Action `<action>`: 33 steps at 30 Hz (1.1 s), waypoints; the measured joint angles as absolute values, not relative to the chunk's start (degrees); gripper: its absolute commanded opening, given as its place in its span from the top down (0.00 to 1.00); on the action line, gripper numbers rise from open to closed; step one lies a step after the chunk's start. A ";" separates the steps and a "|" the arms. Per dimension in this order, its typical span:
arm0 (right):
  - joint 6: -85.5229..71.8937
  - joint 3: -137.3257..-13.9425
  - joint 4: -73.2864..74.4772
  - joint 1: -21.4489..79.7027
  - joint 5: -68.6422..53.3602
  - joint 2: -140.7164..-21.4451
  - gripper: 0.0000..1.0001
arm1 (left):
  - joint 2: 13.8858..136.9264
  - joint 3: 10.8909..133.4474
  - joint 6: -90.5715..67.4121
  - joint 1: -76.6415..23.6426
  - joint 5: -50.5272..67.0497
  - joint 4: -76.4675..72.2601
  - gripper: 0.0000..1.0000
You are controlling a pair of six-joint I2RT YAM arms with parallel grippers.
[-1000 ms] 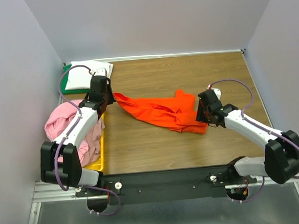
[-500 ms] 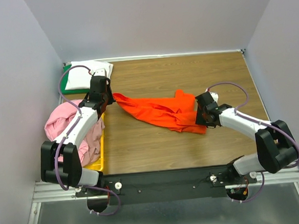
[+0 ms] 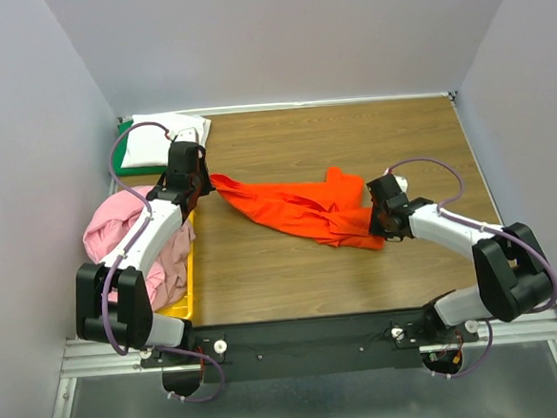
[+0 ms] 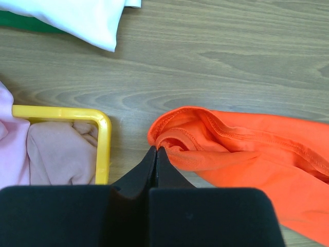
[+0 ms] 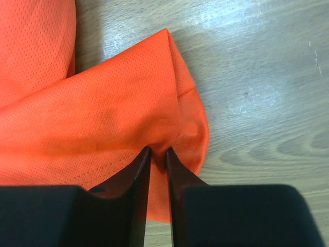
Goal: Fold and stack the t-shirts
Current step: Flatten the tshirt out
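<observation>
Wooden tabletop [image 3: 350, 137] carries the orange t-shirt [image 3: 293, 208] across its centre; the left gripper [image 4: 156, 150] pinches its 9 o'clock end, jaws together, and the right gripper [image 5: 157, 152] clamps a fold at 3 o'clock

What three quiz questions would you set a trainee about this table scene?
1. True or false: the orange t-shirt lies inside the yellow bin.
2. What rests on the green board? A) white t-shirt B) a towel C) nothing
3. Fill in: the orange t-shirt is pinched by ___ end effectors, the left end effector at one end and the right end effector at the other.
Key: 1 false, it lies on the table; 2 A; 3 two.
</observation>
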State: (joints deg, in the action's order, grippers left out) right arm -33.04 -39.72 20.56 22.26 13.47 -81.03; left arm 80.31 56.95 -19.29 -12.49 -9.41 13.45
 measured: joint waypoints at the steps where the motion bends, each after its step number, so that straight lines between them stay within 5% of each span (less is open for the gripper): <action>1: -32.99 -39.66 20.53 22.22 13.43 -80.86 0.78 | 80.31 56.95 -19.29 -12.49 -9.41 13.45 1.00; 5: -32.67 -39.44 20.60 22.11 13.43 -79.29 1.00 | 80.31 56.95 -19.29 -12.49 -9.41 13.47 1.00; 23: -26.63 -53.06 26.63 17.50 15.33 -73.08 1.00 | 82.06 59.35 -19.94 -12.49 -5.65 12.08 1.00; 33: -16.73 -89.23 28.08 14.55 18.06 -74.46 1.00 | 81.36 80.68 -19.86 -13.63 1.17 6.70 1.00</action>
State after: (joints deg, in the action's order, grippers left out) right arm -16.73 -89.23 28.08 14.55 18.06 -74.46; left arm 81.36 80.68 -19.86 -13.63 1.17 6.70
